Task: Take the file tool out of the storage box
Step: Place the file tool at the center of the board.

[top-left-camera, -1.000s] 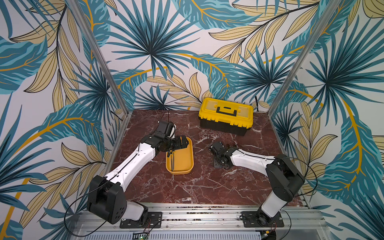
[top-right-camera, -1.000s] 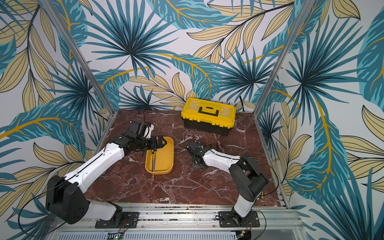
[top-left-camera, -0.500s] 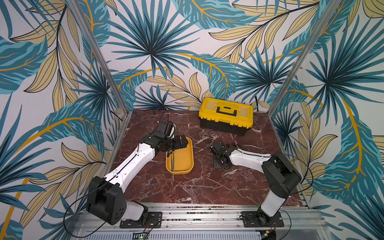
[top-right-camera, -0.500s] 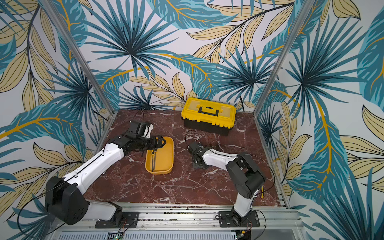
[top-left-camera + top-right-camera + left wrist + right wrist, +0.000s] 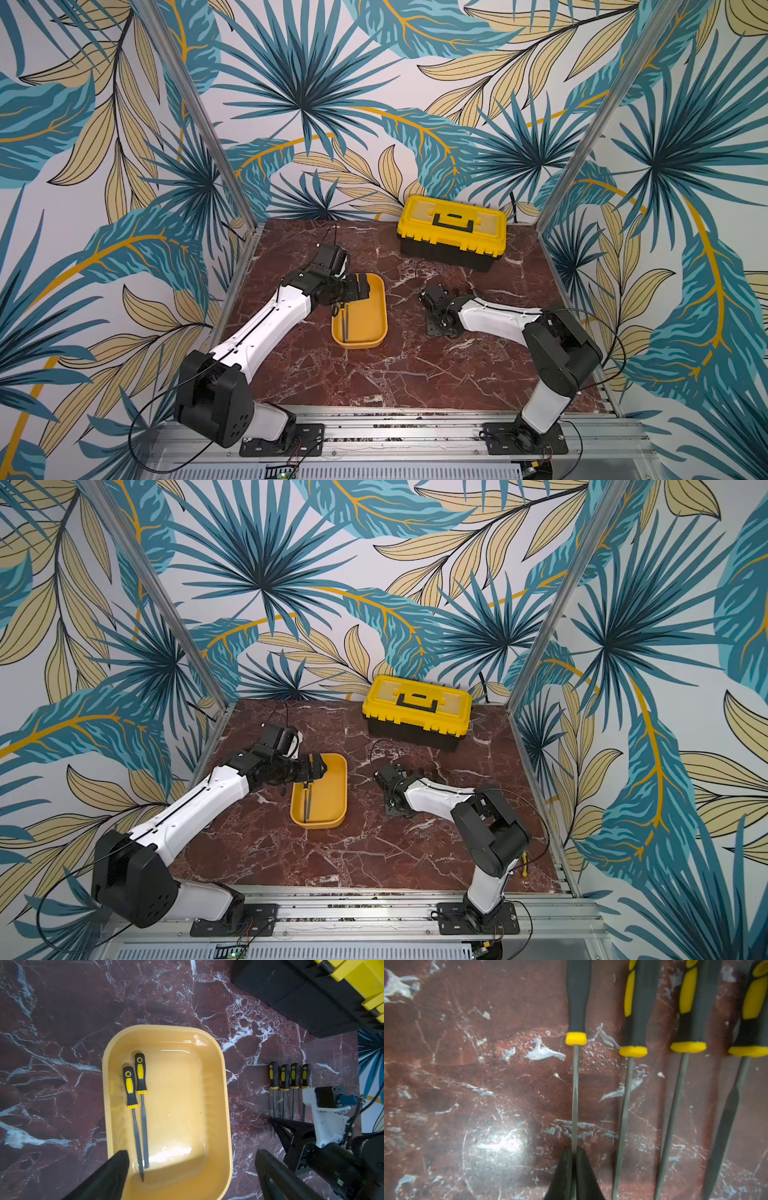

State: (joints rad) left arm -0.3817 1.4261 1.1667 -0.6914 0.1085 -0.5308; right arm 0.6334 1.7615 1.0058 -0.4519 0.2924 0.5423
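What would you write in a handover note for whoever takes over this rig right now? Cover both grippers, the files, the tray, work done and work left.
The left gripper is open, hovering over the tray, holding nothing.
The right gripper is shut on the shaft of one file, the one nearest the tray in the row of four on the table.
In the tray two more files lie side by side.
Done: four files out.
Left: release that file, then probably lift out the last two.
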